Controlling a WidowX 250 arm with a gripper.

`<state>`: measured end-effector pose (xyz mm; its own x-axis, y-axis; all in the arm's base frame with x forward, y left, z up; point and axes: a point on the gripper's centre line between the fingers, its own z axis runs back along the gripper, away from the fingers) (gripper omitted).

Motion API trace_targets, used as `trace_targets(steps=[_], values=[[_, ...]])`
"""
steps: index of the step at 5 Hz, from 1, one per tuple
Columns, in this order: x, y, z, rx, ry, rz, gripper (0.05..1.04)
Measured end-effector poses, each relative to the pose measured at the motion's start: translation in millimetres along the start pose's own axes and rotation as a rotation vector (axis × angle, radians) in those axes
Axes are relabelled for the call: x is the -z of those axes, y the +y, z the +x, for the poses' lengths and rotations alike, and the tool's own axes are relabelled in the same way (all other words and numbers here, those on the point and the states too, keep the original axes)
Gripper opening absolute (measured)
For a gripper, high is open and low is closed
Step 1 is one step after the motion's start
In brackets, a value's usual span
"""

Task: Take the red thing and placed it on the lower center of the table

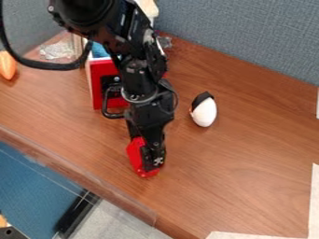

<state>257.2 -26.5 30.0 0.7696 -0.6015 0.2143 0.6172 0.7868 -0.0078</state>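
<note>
Camera view: The black two-finger gripper [153, 162] overlaps the red, squat, faceted object [135, 156], located near the lower-left edge of the brown wood-grain table [249, 182]. How wide the gripper is set, and whether it has hold of the object, cannot be determined. Handling: probably light and stiff, possibly slippery. Grasp squarely across opposite flat faces.

The upper right is closed off by a grey-blue fabric partition [249, 37]; a similar panel [31, 21] is seen at upper left. A brown wood-grain tabletop [249, 177] is spread across the middle, bounded diagonally at lower left, where a blue surface [28, 191], a black bar [76, 217] and pale grey floor [134, 223] are glimpsed.
</note>
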Motion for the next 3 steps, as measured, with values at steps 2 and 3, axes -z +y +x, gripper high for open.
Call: trace_targets(steps=[2,3], values=[[-37.1,17.7,-2.4,-0.071,-0.061,-0.011,1.008],[-67.5,27.9,-4.7,-0.075,-0.082,-0.010,1.008]])
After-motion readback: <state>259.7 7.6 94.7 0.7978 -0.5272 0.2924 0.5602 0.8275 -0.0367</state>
